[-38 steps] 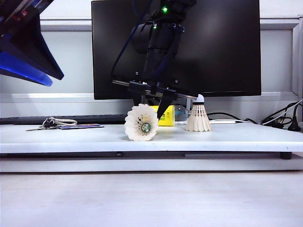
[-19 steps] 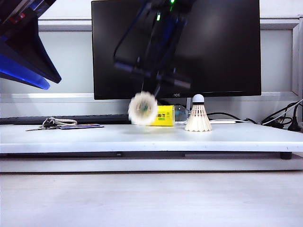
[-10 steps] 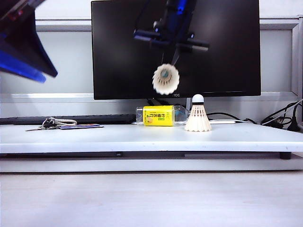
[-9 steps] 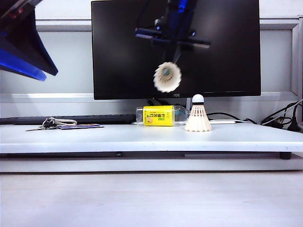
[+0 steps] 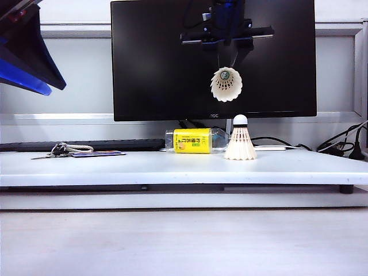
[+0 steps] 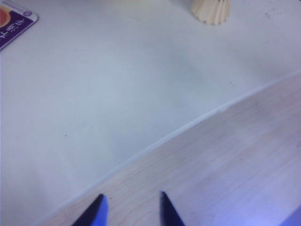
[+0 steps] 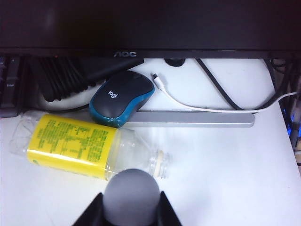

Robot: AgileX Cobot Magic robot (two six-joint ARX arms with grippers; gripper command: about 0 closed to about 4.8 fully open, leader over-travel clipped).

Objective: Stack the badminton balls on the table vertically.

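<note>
The right gripper hangs high in front of the black monitor, and its two fingers are pinched on a shuttlecock, holding it in the air with the feather skirt facing the exterior camera. In the right wrist view the rounded cork tip sits squeezed between the dark fingers, partly closed around it. Below that gripper and slightly to its right, the second shuttlecock stands upright on the white desk, cork tip up, well apart from the held one. Also under the gripper lies a yellow-labelled bottle on its side, with a blue and black mouse just behind it near the monitor's foot.

The left gripper hovers off to the side over the desk's front edge, fingers partly open and holding nothing. Far ahead of it the standing shuttlecock's skirt is just visible, and the corner of a purple card lies on the desk.
</note>
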